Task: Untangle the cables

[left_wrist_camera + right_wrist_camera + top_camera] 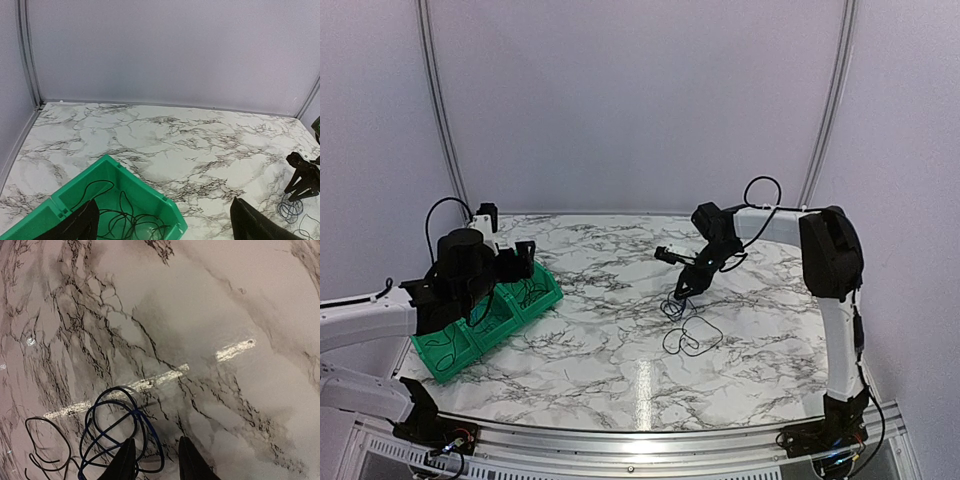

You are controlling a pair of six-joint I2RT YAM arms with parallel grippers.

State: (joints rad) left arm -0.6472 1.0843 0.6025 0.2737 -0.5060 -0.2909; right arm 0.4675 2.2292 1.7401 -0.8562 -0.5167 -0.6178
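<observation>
Nearest, the cables (688, 335) lay on the marble table (620, 380) in loose black loops beside a blue coil (117, 425) — the right gripper (156, 441) low over it, fingers slightly parted astride its edge — while the left gripper (164, 201) gaped wide above the green bin (142, 187) holding more black wire.

The cables (115, 432) run off the right wrist view's bottom edge, the green bin (150, 197) off the left's.
</observation>
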